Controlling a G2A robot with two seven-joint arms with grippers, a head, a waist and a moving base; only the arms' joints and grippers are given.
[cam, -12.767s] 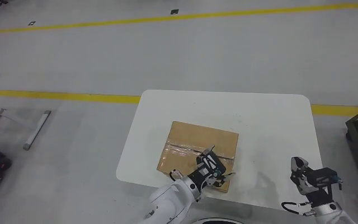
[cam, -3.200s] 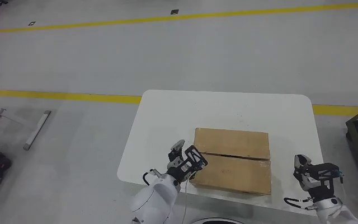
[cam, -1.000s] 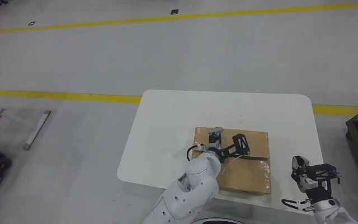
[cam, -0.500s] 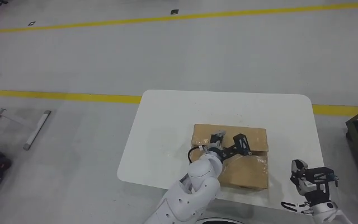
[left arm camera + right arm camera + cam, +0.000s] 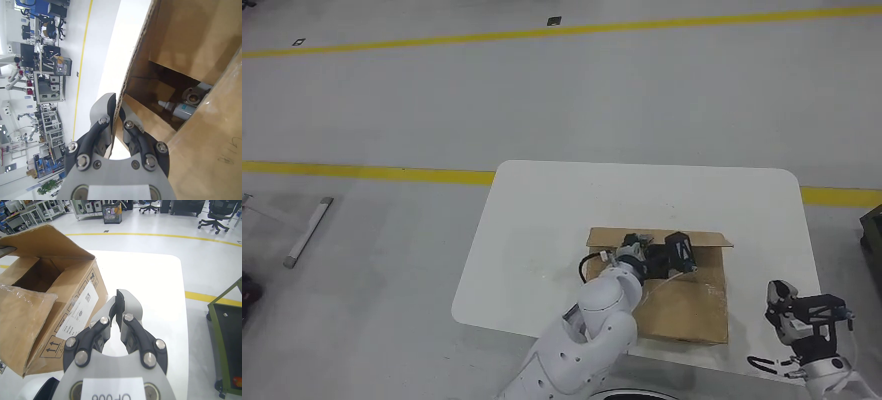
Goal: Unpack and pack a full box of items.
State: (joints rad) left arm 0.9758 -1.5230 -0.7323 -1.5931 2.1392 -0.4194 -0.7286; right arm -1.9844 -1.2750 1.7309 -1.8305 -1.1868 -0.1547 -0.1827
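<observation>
1. Brown cardboard box [image 5: 672, 300] sits on the white table with round corners [image 5: 542, 230]. It is close to the near edge and a bit right of the middle.
2. The far top flap [image 5: 170, 37] is tipped up. The near top flap with shiny clear tape [image 5: 24, 306] lies low over the near half of the box.
3. Down in the gap between the flaps lies a small silver bottle with a white tip [image 5: 177, 109]. A round grey metal part [image 5: 191, 95] is just beside it.
4. The left gripper [image 5: 117, 111] pinches the thin edge of the far top flap, with one finger on each side of the cardboard.
5. The right gripper [image 5: 118, 306] hangs over the table just to the right of the box, near the table's near right corner. Its fingers are pressed together with nothing between them.
6. I think the step in hand is opening the box. Nothing looks taken out yet.
7. Next, the far flap likely needs folding all the way back so it stays put.
8. After that the taped flap needs lifting toward the near side. The right gripper would have to spread its fingers first.
9. A hard pull could drag the whole box, so the move should be slow.
</observation>
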